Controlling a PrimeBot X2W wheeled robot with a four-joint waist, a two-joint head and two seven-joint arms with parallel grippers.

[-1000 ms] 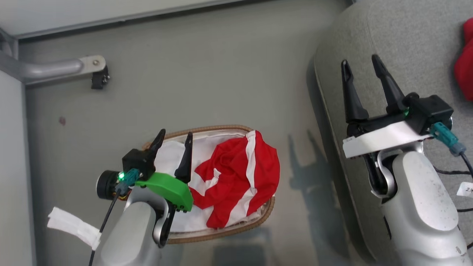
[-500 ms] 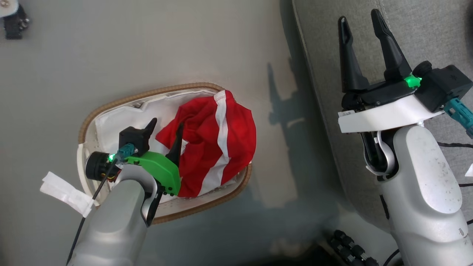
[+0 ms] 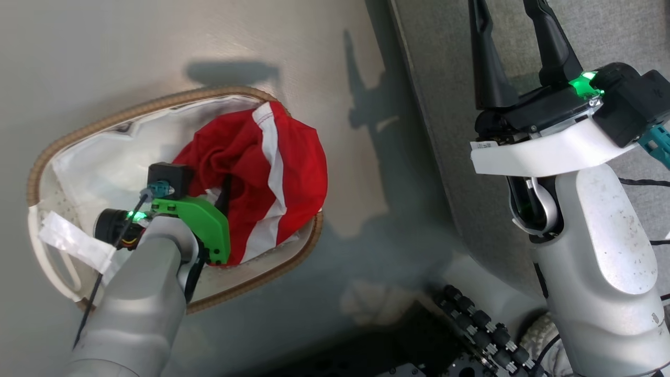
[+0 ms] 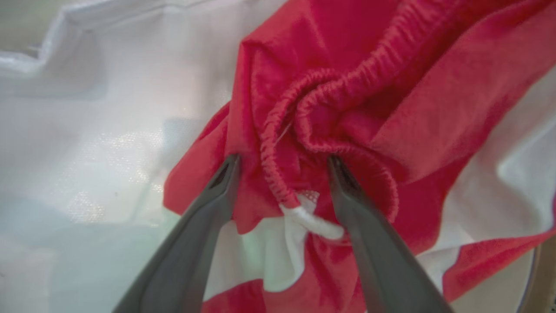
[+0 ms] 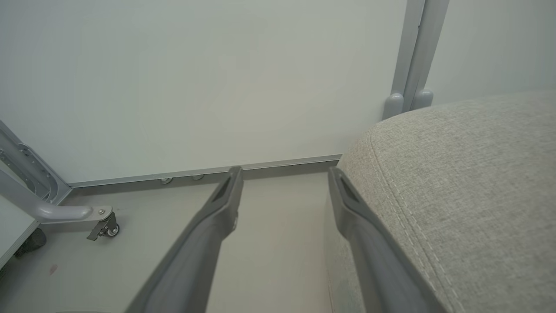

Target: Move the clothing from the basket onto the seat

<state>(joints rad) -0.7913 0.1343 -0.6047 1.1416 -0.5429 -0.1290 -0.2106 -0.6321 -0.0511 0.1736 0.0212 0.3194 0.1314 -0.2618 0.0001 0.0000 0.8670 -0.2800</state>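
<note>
**Left claw down in the basket, astride the red waistband**

Since a second ago our left claw (image 4: 283, 161) has dropped from above the white liner bag (image 3: 104, 162) into the clothing (image 3: 282, 173). The head camera has also swung, so the basket (image 3: 131, 110) sits further to the left of the head view than it did.

The claw's two fingers are spread. Their tips press into the red fabric on either side of a gathered elastic band (image 4: 278, 143), and a white tab (image 4: 310, 221) lies between them. Nothing is pinched yet.

The clothing is in the basket, bunched against its right side, with white stripes running across the red and one edge draped on the brown woven rim. The liner bag covers the rest of the basket's inside. A white side handle (image 3: 44, 262) sticks out at the lower left.

Our right claw (image 5: 285, 174) hangs spread and holds nothing, at the rounded edge of the seat (image 3: 445, 78). A strip of bare floor (image 3: 366, 157) lies between the seat and the basket. Our own base, with its black rollers (image 3: 481, 324), stands at the foot of the seat. Beyond the right claw we see a pale wall (image 5: 217, 87) and a grey leg on a caster (image 5: 102, 219).
</note>
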